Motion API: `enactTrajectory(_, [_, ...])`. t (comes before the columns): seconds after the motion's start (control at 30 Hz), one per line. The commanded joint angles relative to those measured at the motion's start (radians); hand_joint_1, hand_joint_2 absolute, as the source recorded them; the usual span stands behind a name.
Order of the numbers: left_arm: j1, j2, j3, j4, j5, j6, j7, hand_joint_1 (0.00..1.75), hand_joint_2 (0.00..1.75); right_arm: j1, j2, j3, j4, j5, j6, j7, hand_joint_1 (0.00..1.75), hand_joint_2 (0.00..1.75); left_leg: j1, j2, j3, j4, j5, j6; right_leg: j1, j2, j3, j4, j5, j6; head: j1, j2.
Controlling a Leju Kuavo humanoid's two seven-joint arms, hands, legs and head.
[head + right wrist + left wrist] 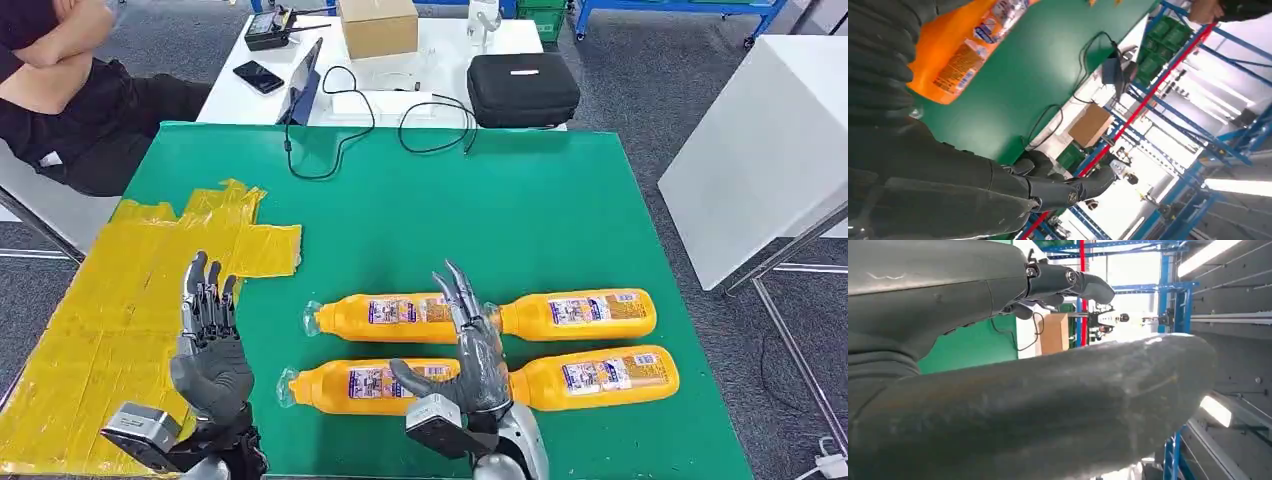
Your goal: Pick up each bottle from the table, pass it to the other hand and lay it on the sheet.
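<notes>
green table (560, 200) bears four orange bottles (585, 314); both robot hands, left (208, 345) and right (475, 345), spread wide, holding nothing.

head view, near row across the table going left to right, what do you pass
yellow sheet → left hand → near left bottle → right hand → near right bottle → bare green table

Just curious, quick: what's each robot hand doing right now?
Left hand: open, holding nothing.
Right hand: open above the bottles, holding nothing.
</notes>
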Motion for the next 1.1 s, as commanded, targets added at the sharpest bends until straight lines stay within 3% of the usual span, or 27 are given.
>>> enactTrajectory(0.03, [0.003,0.007,0.052,0.013,0.021,-0.014,0.001,0.0,0.0,0.083,-0.159,-0.008,-0.078,0.038,0.058,0.056,0.0,1.75,0.001,0.001,0.006,-0.001,-0.002,-0.002,0.001,-0.001,0.006,-0.002,-0.002,0.0,0.0,0.0])
enactTrajectory(0.2, [-0.018,0.002,0.046,0.035,0.01,-0.03,0.001,0.0,0.0,-0.002,-0.139,0.031,0.059,0.107,0.141,0.093,0.0,1.75,0.0,0.003,0.003,-0.001,-0.001,-0.002,0.0,0.001,0.003,-0.001,0.0,0.0,0.0,0.0])
enactTrajectory(0.47, [-0.018,0.002,0.046,0.035,0.01,-0.03,0.001,0.0,0.0,-0.002,-0.139,0.031,0.059,0.107,0.141,0.093,0.0,1.75,0.0,0.002,0.003,-0.001,-0.001,-0.002,0.0,0.001,0.003,-0.002,0.0,0.0,0.0,0.0])
enactTrajectory(0.5, [-0.016,0.005,0.054,0.041,0.022,-0.042,0.001,0.0,0.0,-0.036,-0.159,0.084,0.133,0.161,0.264,0.167,0.0,1.75,0.0,0.004,0.005,-0.001,-0.002,-0.002,0.001,0.002,0.005,-0.002,-0.001,0.0,0.0,0.0])
enactTrajectory(0.57, [-0.017,0.005,0.058,0.038,0.023,-0.05,0.001,0.0,0.0,-0.073,-0.136,0.099,0.255,0.161,0.229,0.139,0.0,1.75,0.001,0.006,0.006,-0.002,-0.002,-0.002,0.001,0.003,0.006,-0.003,0.0,0.0,0.0,0.0])
enactTrajectory(1.1, [-0.022,0.012,0.052,0.039,0.021,-0.053,0.001,0.0,0.0,-0.139,-0.126,0.146,0.349,0.133,0.268,0.127,0.0,1.75,0.0,0.005,0.005,-0.001,-0.002,-0.003,0.001,0.003,0.004,-0.002,0.0,0.0,0.0,0.0])
